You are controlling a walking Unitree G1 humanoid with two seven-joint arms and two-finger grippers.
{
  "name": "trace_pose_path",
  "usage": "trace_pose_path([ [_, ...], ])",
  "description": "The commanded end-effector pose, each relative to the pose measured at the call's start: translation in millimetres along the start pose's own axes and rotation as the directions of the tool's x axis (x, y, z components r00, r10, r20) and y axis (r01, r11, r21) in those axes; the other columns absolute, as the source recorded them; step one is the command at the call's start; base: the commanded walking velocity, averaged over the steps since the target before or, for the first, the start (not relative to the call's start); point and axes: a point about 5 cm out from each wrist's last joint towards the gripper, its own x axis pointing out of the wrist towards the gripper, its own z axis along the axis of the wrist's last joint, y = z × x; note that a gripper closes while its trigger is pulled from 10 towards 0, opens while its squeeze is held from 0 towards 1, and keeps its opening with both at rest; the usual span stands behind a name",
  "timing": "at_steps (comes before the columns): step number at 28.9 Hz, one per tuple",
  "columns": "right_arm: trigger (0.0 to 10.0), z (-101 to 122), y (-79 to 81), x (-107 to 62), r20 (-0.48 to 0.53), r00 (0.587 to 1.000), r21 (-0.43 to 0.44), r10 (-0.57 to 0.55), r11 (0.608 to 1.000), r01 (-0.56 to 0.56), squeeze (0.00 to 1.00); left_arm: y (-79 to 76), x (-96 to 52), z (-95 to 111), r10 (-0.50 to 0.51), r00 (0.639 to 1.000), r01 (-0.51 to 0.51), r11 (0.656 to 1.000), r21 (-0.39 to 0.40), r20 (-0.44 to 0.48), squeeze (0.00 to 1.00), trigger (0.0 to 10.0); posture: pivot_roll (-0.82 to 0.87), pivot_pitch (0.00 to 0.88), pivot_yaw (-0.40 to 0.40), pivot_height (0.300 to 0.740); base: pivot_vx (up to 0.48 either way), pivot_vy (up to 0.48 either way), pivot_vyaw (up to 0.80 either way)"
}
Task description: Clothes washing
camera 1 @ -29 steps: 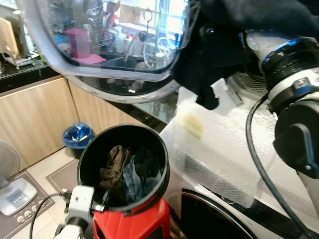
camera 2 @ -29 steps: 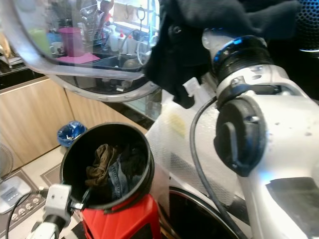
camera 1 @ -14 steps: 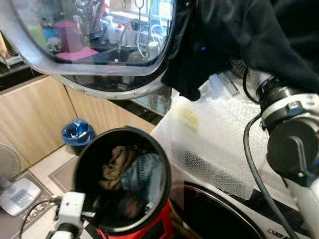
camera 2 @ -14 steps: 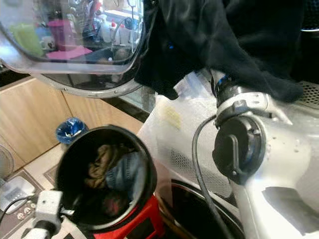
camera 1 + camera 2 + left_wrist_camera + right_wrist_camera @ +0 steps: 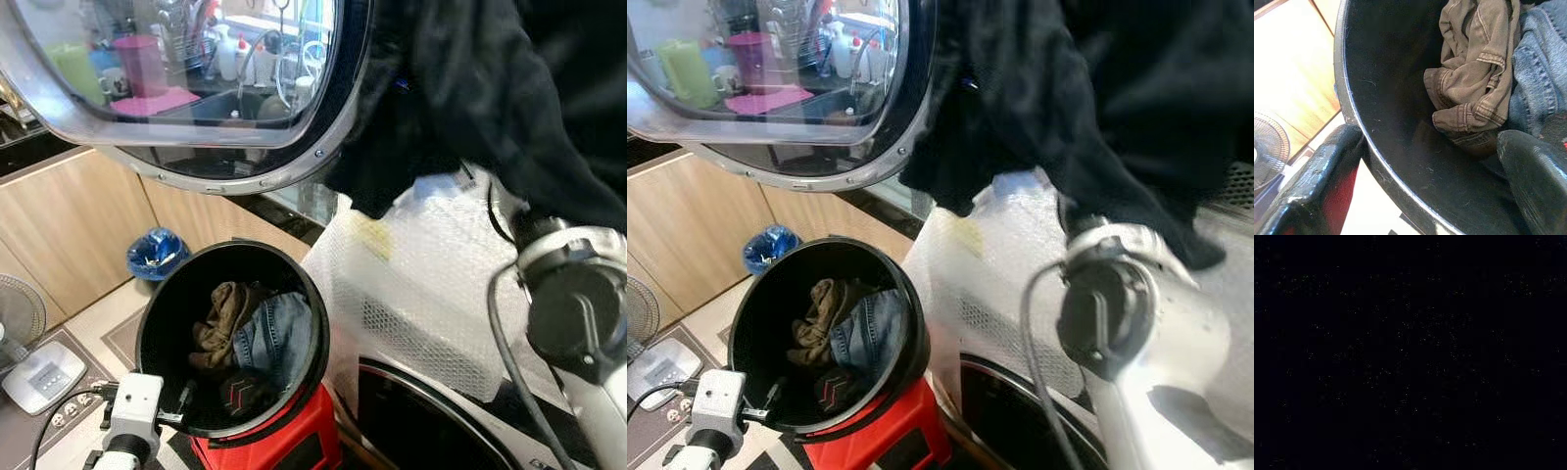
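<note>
- Left gripper (image 5: 1425, 181): its two black fingers (image 5: 1312, 176) straddle the rim of the black bucket (image 5: 167, 304), one finger outside the wall and one inside, wide apart and not clamped onto the rim. In the head views the left wrist sits at the near-left edge of the bucket.
- Black bucket: tilted so that its mouth faces the camera, resting above a red base (image 5: 284, 441). Inside lie a crumpled brown garment (image 5: 1474, 73), blue jeans (image 5: 269, 333) touching it on the robot's right, and a dark item with red markings (image 5: 237, 394) lower down.
- Right arm (image 5: 573, 313): raised on the robot's right, with its silver joint and a black cable in view. A black garment (image 5: 470, 88) is draped over the upper part of the arm, hanging above and to the right of the bucket. The right gripper is hidden under the cloth and its wrist view is black, so its state cannot be told.
- Washing machine door (image 5: 196, 88): open, round, with a glass centre, above the bucket.
- White bubble-wrapped surface (image 5: 421, 294): beneath the hanging garment, just right of the bucket.
- Further back: wooden cabinets (image 5: 69, 235), a blue bin (image 5: 157, 253) on the floor and a kitchen counter with a pink cup (image 5: 140, 64).
</note>
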Motion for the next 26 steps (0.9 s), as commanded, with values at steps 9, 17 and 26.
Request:
trace_pose_path([
  [9,0.0,28,10.6,-19.9,0.087,0.952,0.031,0.293,0.955,-0.296,0.0,-8.8,-8.2,-22,-0.052,0.991,0.052,0.999,-0.008,-0.123,0.0,10.0,0.16,0.128,0.031,0.74,0.0,0.0,0.0],
  [17,0.0,64,13.8,-14.5,0.304,0.924,0.0,0.232,0.97,-0.243,0.0,-10.2,-9.0,-22,-0.064,0.99,0.064,0.998,-0.005,-0.122,0.0,10.0,0.16,0.134,0.038,0.74,0.0,0.0,0.0],
  [26,0.0,102,33.6,27.6,0.503,0.864,0.009,0.029,0.999,-0.039,0.0,-9.5,-10.4,-21,-0.059,0.991,0.058,0.998,-0.01,-0.117,0.0,10.0,0.17,0.132,0.035,0.74,0.0,0.0,0.0],
])
